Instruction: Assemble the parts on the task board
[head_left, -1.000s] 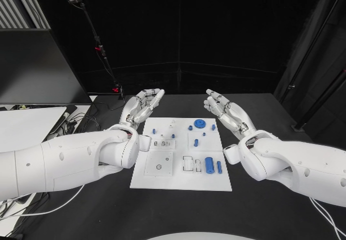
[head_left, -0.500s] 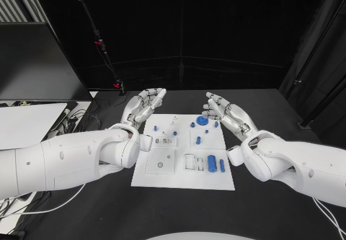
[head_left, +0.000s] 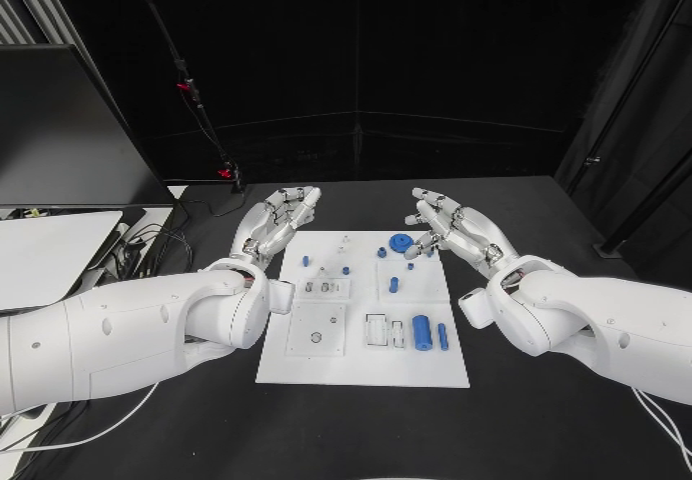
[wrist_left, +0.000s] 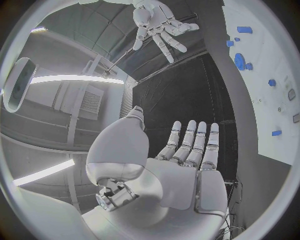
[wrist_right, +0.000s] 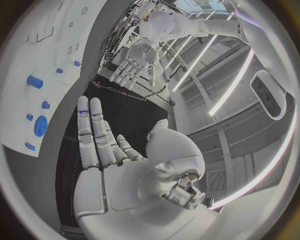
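Note:
The white task board (head_left: 361, 358) lies in the middle of the black table, with several small blue parts on it: a round disc (head_left: 401, 242) at its far edge, a thick cylinder (head_left: 421, 331) and a thin pin (head_left: 441, 336) on its right half. My left hand (head_left: 278, 221) hovers beyond the board's far left corner, fingers open in a loose curve, holding nothing. My right hand (head_left: 450, 229) hovers by the far right corner close to the disc, also open and empty. The left wrist view shows my left hand (wrist_left: 187, 165) open, the right hand (wrist_left: 161, 25) far off, and the board (wrist_left: 269, 65).
A dark monitor (head_left: 65, 120) and a white surface (head_left: 51, 255) stand to the left of the table. Cables (head_left: 159, 240) trail near the left arm. A thin stand (head_left: 195, 110) rises behind the table. Bare black tabletop surrounds the board.
The camera has shifted between pictures. Both hands have come down a little nearer the board's far edge, still open and empty.

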